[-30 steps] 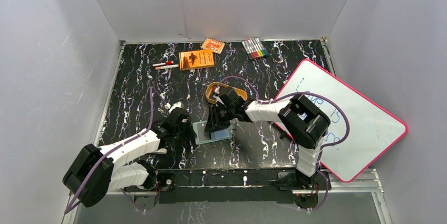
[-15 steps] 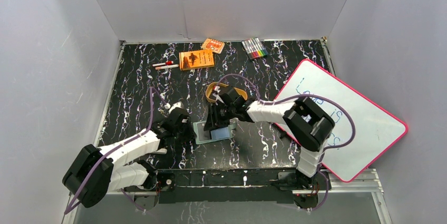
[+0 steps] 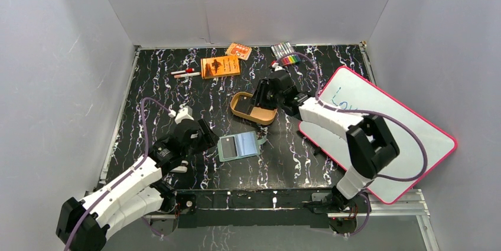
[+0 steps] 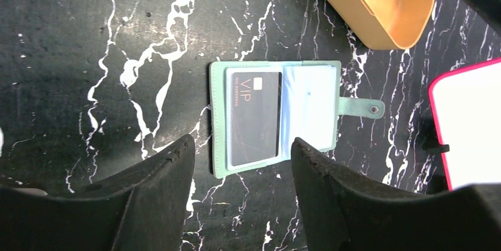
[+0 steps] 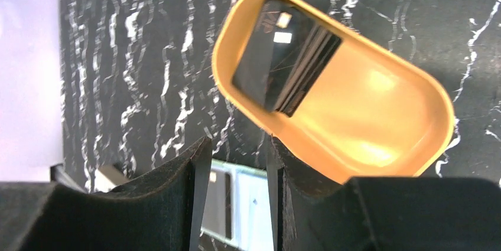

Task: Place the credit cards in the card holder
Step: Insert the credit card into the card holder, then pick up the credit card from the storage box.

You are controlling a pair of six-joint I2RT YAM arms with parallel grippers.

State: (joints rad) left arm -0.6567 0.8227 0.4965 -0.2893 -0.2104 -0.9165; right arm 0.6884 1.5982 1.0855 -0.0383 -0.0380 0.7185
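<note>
Black marbled tabletop (image 3: 153, 85): I see the card holder (image 4: 310, 109) lying unfolded, one dark card (image 4: 254, 118) tucked in its left half. Beyond it, a gold tin (image 5: 366, 121) holds more cards (image 5: 283, 56). Just beside it, my left claw (image 4: 241, 142) gapes empty; beyond it, my right claw (image 5: 239, 140) likewise.

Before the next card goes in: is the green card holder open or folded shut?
Open. The card holder lies spread flat, snap tab unfastened, with a black VIP card showing on one leaf.

Glossy black marble-look tabletop (image 4: 71, 38) veined white, matt sage-green leather-like wallet (image 4: 217, 122) with stitched edge, smooth glossy dark plastic card (image 4: 254, 118), golden tin (image 5: 378, 115), shiny and reflective inside
</note>
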